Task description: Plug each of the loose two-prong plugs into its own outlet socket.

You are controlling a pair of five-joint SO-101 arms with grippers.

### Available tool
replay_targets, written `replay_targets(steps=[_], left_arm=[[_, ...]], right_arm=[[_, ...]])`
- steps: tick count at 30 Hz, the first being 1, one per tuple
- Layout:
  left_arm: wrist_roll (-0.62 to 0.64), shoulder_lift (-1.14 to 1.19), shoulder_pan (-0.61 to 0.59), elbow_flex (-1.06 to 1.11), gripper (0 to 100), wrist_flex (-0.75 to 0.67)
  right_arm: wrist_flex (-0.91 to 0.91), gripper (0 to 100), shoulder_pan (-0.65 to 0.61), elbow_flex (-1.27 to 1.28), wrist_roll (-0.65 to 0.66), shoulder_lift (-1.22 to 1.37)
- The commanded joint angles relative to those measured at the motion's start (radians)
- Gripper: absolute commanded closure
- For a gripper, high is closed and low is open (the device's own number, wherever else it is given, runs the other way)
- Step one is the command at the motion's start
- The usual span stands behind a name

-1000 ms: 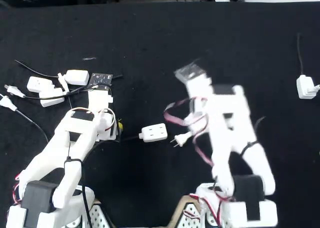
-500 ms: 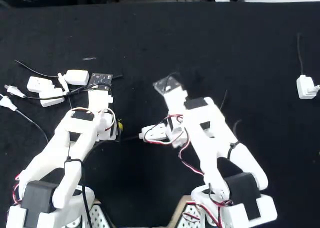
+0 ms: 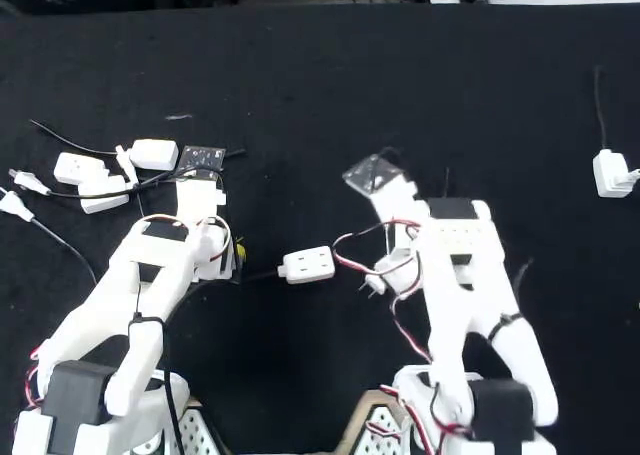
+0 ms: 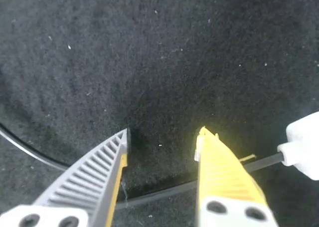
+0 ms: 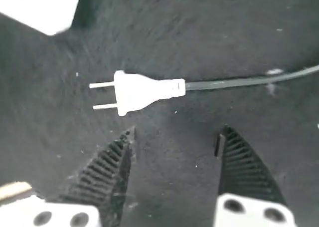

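A white outlet socket [image 3: 307, 264] with a black cable lies at the table's middle. My left gripper [image 4: 163, 134] stands open just left of it over the black cable, the socket's end [image 4: 305, 146] off to one side of its yellow finger. A loose white two-prong plug [image 5: 142, 93] on a black cord lies flat, prongs pointing away from the cord. My right gripper [image 5: 177, 132] hangs open just short of the plug, nothing between its black fingers. In the high view the plug [image 3: 372, 285] peeks out from under the right arm, right of the socket.
Several white sockets and adapters [image 3: 110, 175] with tangled cords lie at the back left. Two more loose plugs [image 3: 18, 193] rest near the left edge. A white adapter [image 3: 610, 172] sits at the far right. The cloth is black throughout.
The right arm swung left over the socket half a second ago and has come back right. The plug lies slightly farther right than before. The left arm has kept still.
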Motion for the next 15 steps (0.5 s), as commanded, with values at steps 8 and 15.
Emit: replay_targets(steps=[8, 15], left_arm=[[0.003, -0.029, -0.012, 0.002, 78, -0.005], [0.003, -0.029, -0.013, 0.002, 78, -0.005]], right_arm=[[-0.186, 74.4, -0.198, -0.015, -0.477, 0.047], [-0.161, 74.4, -0.104, -0.008, -0.219, 0.173]])
